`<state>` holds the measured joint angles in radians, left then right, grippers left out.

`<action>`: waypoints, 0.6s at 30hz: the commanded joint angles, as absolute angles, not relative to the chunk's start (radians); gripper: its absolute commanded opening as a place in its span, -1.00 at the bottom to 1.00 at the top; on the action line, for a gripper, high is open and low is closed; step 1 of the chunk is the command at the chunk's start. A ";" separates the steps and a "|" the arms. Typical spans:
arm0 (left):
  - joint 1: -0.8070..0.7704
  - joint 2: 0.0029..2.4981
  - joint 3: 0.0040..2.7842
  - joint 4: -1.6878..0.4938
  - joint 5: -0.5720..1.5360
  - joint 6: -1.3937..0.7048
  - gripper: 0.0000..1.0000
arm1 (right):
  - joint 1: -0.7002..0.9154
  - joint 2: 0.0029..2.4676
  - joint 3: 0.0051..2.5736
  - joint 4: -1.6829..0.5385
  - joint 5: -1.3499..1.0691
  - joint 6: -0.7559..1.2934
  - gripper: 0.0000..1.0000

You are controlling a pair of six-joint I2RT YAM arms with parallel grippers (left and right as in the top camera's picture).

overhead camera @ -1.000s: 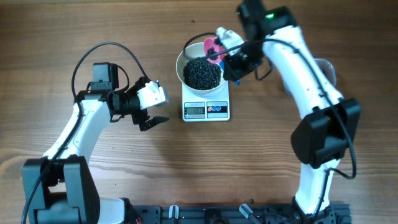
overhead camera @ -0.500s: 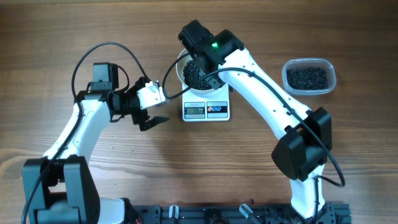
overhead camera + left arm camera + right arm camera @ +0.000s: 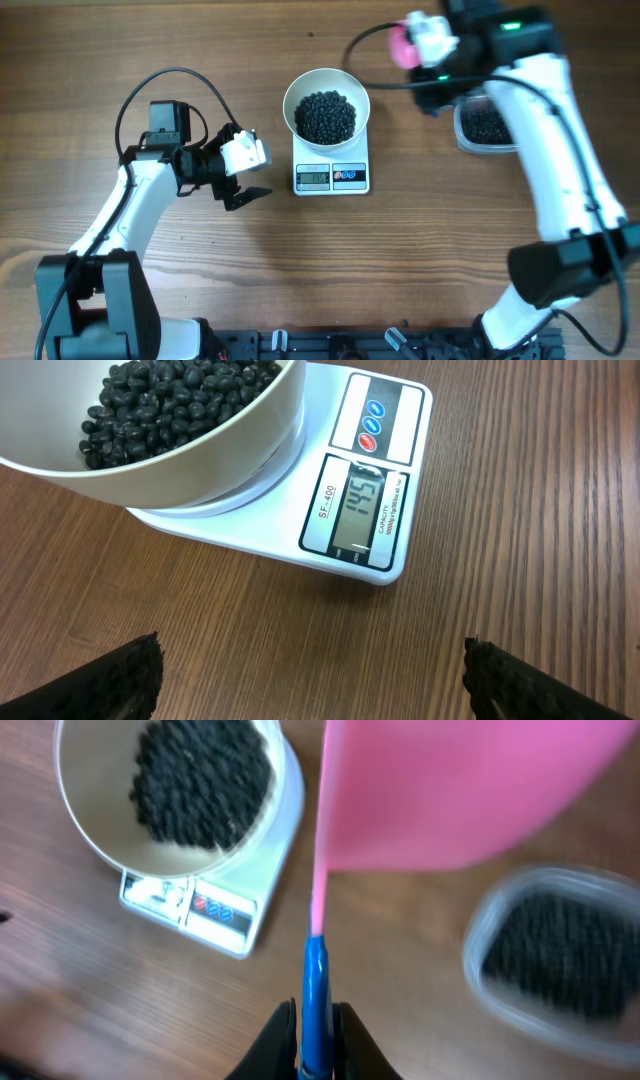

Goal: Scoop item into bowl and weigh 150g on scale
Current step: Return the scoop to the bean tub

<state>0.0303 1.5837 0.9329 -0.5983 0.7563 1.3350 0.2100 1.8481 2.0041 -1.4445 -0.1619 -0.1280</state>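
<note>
Wooden counter (image 3: 200,300): beans (image 3: 325,117) fill the bowl (image 3: 326,72) on the scale (image 3: 332,177), seemingly just under target. Right hand (image 3: 315,1040) clamps the scoop (image 3: 440,790) near the tub (image 3: 487,125); left hand (image 3: 248,168) gapes. A full scoop could overshoot.

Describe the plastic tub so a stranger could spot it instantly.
From the white scale mid-table, look toward the right arm. The tub beneath it is clear and rounded-rectangular, unlike the round white bowl on the scale.
</note>
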 commanded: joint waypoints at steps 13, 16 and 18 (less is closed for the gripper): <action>0.036 1.563 0.929 -0.598 0.757 1.354 1.00 | -0.181 1.851 1.573 -1.343 -0.196 -0.232 -0.91; 0.036 1.563 0.929 -0.598 0.757 1.354 1.00 | -0.187 1.858 1.523 -1.310 -0.267 -0.210 -0.91; 0.036 1.563 0.929 -0.598 0.757 1.354 1.00 | -0.218 1.859 1.523 -1.301 -0.382 -0.204 -0.91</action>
